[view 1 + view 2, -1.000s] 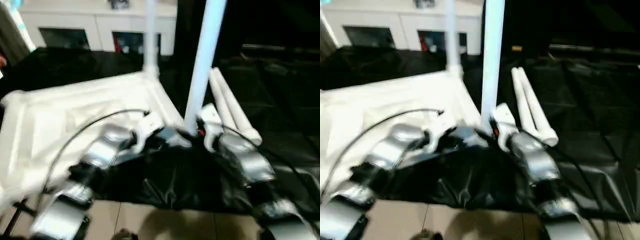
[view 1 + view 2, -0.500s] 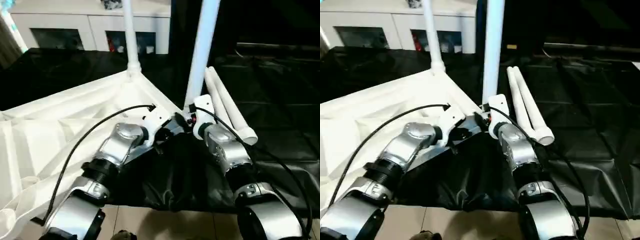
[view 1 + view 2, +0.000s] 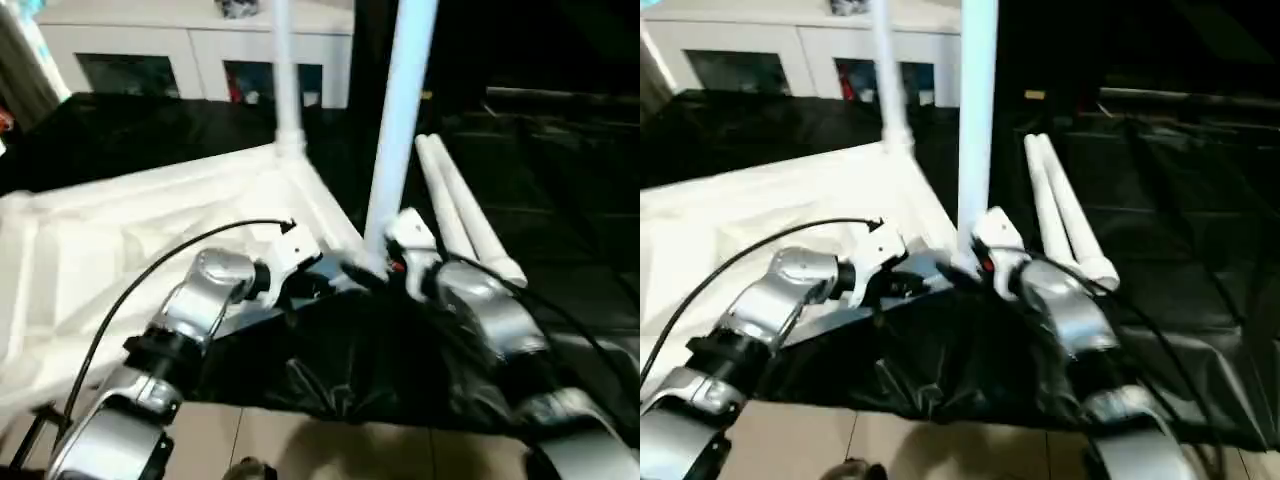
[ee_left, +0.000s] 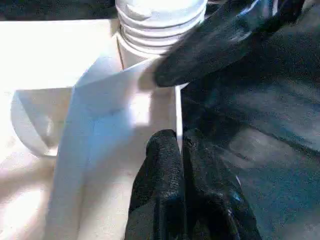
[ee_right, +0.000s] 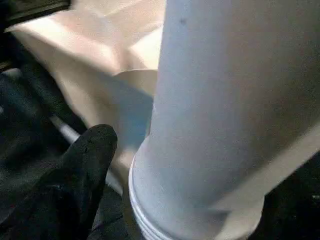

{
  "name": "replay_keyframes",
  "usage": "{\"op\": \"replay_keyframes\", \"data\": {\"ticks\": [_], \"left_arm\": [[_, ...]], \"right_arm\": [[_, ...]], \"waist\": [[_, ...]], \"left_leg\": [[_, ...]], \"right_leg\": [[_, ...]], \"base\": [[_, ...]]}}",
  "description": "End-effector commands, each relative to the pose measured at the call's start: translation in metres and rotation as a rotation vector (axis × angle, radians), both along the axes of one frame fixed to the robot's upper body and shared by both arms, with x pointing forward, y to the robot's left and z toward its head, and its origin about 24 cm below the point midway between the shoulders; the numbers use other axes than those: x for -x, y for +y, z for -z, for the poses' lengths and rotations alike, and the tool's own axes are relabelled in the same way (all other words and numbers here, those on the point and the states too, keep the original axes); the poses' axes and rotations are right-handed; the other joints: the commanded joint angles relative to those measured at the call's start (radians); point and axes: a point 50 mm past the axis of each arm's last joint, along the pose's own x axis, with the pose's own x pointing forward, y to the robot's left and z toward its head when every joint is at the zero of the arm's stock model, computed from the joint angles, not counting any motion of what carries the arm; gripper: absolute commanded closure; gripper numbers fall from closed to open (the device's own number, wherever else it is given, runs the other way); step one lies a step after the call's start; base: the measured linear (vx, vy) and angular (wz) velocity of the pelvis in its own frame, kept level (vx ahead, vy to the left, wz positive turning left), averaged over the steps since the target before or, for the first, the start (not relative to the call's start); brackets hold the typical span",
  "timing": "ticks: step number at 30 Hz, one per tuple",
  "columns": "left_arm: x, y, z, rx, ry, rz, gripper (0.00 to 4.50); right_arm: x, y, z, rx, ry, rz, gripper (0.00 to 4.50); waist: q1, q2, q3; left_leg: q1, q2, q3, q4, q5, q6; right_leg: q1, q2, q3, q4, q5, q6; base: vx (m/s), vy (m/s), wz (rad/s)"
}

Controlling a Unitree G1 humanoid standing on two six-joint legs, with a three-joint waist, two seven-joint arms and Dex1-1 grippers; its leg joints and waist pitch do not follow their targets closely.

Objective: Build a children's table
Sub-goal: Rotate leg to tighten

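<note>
Left eye view: the white tabletop (image 3: 150, 240) is seen lying underside up on the black-covered work table (image 3: 560, 200), its ribs exposed. At the tabletop's near corner a white leg (image 3: 400, 120) is stood upright in the corner socket, and a second upright leg (image 3: 285, 80) is seated at the tabletop's far corner. Two loose legs (image 3: 465, 210) are laid side by side on the black cover just beside the near corner. The left gripper (image 4: 175, 165) is seen with its two black fingers pressed together, closed on the tabletop's thin rim just below the near corner socket. The right gripper (image 3: 375, 265) is placed at the base of the near leg; one black finger (image 5: 85, 165) is seen beside the leg's threaded end and apart from it, so the jaws are spread wide around the leg without clamping it.
</note>
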Motion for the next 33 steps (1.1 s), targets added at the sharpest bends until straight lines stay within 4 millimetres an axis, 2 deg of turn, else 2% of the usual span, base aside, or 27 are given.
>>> {"op": "replay_keyframes", "data": {"ticks": [1,4,7,9,11,17,20,21,22,23,25,26,27,28,30,31,33], "left_arm": [[0.005,-0.024,-0.016,0.071,-0.047,0.152,4.5],[0.006,-0.019,-0.015,0.06,-0.039,0.164,4.5],[0.007,-0.015,-0.014,0.05,-0.025,0.179,4.5],[0.008,-0.012,-0.014,0.041,-0.009,0.199,4.5],[0.008,-0.011,-0.014,0.039,-0.006,0.205,4.5],[0.008,-0.013,-0.014,0.048,-0.004,0.199,4.5],[0.001,-0.019,-0.014,0.056,-0.03,0.119,4.5],[-0.002,-0.021,-0.014,0.052,-0.038,0.083,4.5],[-0.004,-0.022,-0.014,0.049,-0.046,0.054,4.5],[-0.009,-0.026,-0.014,0.046,-0.061,-0.006,4.5],[-0.015,-0.03,-0.016,0.047,-0.075,-0.083,4.5],[-0.02,-0.035,-0.017,0.054,-0.083,-0.149,4.5],[-0.024,-0.04,-0.019,0.06,-0.088,-0.22,4.5],[-0.025,-0.041,-0.019,0.06,-0.089,-0.242,4.5],[-0.027,-0.045,-0.02,0.067,-0.095,-0.287,4.5],[-0.026,-0.049,-0.02,0.071,-0.1,-0.307,4.5],[-0.026,-0.054,-0.02,0.074,-0.107,-0.318,4.5]], "right_arm": [[0.009,0.018,-0.002,-0.024,0.021,-0.131,0.62],[0.015,0.014,-0.003,-0.026,0.034,-0.17,0.72],[0.02,0.011,-0.005,-0.026,0.051,-0.205,1.1],[0.024,0.009,-0.006,-0.024,0.062,-0.231,1.14],[0.025,0.009,-0.006,-0.025,0.068,-0.239,1.5],[0.027,0.013,-0.004,-0.033,0.087,-0.226,1.74],[0.021,0.021,0.003,-0.031,0.075,-0.114,1.76],[0.016,0.023,0.006,-0.027,0.074,-0.046,1.76],[0.012,0.025,0.009,-0.026,0.077,0.009,1.76],[0.005,0.029,0.012,-0.033,0.076,0.098,1.76],[-0.002,0.035,0.015,-0.043,0.08,0.193,1.77],[-0.007,0.04,0.016,-0.045,0.08,0.263,1.77],[-0.013,0.046,0.016,-0.045,0.081,0.348,1.77],[-0.015,0.048,0.016,-0.045,0.082,0.377,1.77],[-0.021,0.052,0.015,-0.046,0.085,0.454,1.77],[-0.025,0.056,0.013,-0.057,0.076,0.494,1.77],[-0.029,0.062,0.01,-0.081,0.069,0.517,1.77]], "waist": [[-0.002,0.003,-0.084],[-0.001,0.003,-0.083],[0.001,0.002,-0.085],[0.001,0.002,-0.085],[0.0,0.002,-0.084],[0.0,0.001,-0.084],[-0.002,0.002,-0.083],[-0.006,-0.004,-0.082],[-0.009,0.002,-0.081],[-0.014,-0.001,-0.079],[-0.019,0.001,-0.079],[-0.02,0.0,-0.079],[-0.023,0.003,-0.08],[-0.029,0.001,-0.081],[-0.027,0.003,-0.082],[-0.03,-0.001,-0.088],[-0.031,-0.002,-0.089]], "left_leg": [[0.028,0.049,-0.016,-0.068,-0.246,0.04],[0.028,0.049,-0.017,-0.069,-0.254,0.034],[0.025,0.048,-0.017,-0.068,-0.237,0.037],[0.025,0.048,-0.017,-0.068,-0.238,0.038],[0.025,0.048,-0.018,-0.069,-0.244,0.037],[0.026,0.048,-0.018,-0.069,-0.247,0.03],[0.025,0.047,-0.018,-0.069,-0.244,0.022],[0.026,0.046,-0.018,-0.07,-0.253,0.016],[0.029,0.045,-0.019,-0.07,-0.264,0.007],[0.029,0.043,-0.02,-0.072,-0.285,-0.003],[0.035,0.042,-0.021,-0.071,-0.307,-0.018],[0.034,0.043,-0.022,-0.072,-0.307,-0.017],[0.034,0.043,-0.022,-0.072,-0.303,-0.024],[0.033,0.041,-0.023,-0.072,-0.301,-0.026],[0.029,0.042,-0.021,-0.07,-0.277,-0.009],[0.024,0.042,-0.021,-0.07,-0.241,-0.003],[0.023,0.041,-0.018,-0.068,-0.219,0.005]], "right_leg": [[0.043,-0.08,0.061,-0.087,-0.185,-0.218],[0.042,-0.08,0.061,-0.09,-0.199,-0.215],[0.044,-0.081,0.061,-0.087,-0.18,-0.213],[0.044,-0.081,0.06,-0.087,-0.183,-0.215],[0.043,-0.082,0.06,-0.088,-0.199,-0.213],[0.042,-0.082,0.06,-0.089,-0.205,-0.216],[0.04,-0.082,0.06,-0.089,-0.217,-0.212],[0.039,-0.083,0.059,-0.092,-0.233,-0.21],[0.034,-0.083,0.059,-0.095,-0.262,-0.208],[0.036,-0.083,0.058,-0.097,-0.299,-0.197],[0.033,-0.086,0.058,-0.102,-0.337,-0.188],[0.034,-0.086,0.059,-0.104,-0.339,-0.184],[0.032,-0.087,0.06,-0.1,-0.329,-0.188],[0.033,-0.084,0.058,-0.101,-0.322,-0.188],[0.036,-0.085,0.06,-0.1,-0.281,-0.187],[0.041,-0.082,0.06,-0.091,-0.222,-0.196],[0.04,-0.081,0.058,-0.089,-0.175,-0.212]], "base": [[0.0,0.0,0.0],[0.0,0.0,0.0],[0.0,0.0,0.0],[0.0,0.0,0.0],[0.0,0.0,0.0],[0.0,0.0,0.0],[0.0,0.0,0.0],[0.0,0.0,0.0],[0.0,0.0,0.0],[0.0,0.0,0.0],[0.0,0.0,0.0],[0.0,0.0,0.0],[0.0,0.0,0.0],[0.0,0.0,0.0],[0.0,0.0,0.0],[0.0,0.0,0.0],[0.0,0.0,0.0]]}}
